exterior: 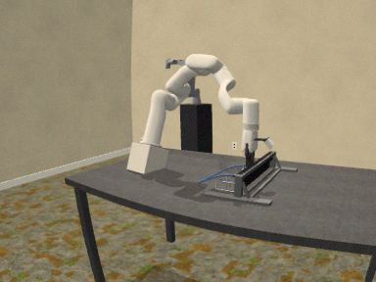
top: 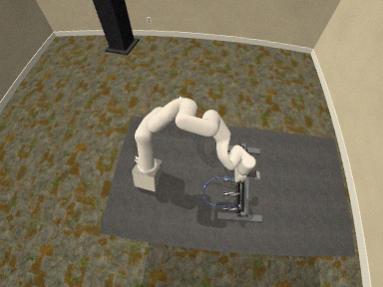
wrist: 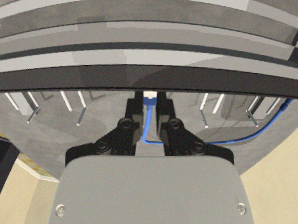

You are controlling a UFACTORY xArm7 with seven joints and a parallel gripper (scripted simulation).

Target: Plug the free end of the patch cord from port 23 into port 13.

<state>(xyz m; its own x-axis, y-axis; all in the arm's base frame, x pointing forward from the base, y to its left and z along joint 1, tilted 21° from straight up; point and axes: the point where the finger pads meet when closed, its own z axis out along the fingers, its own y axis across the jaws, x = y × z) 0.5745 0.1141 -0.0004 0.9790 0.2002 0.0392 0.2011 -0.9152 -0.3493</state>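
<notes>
The end effector (wrist: 149, 128) is clamped on the blue patch cord (wrist: 149, 125) at the rack (exterior: 259, 172) face, where pushing could slide the loose rack across the table (exterior: 318, 206) before the plug latches.

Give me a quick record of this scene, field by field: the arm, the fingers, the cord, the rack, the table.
arm: white arm bent over the rack, wrist pointing down
gripper: gripper shut on the blue patch cord; dark fingers either side of it
cord: loops out from the rack's front
cord end: at the rack's face; latching cannot be told
rack: loose rack standing on the table
table: dark grey table, arm base on it
</notes>
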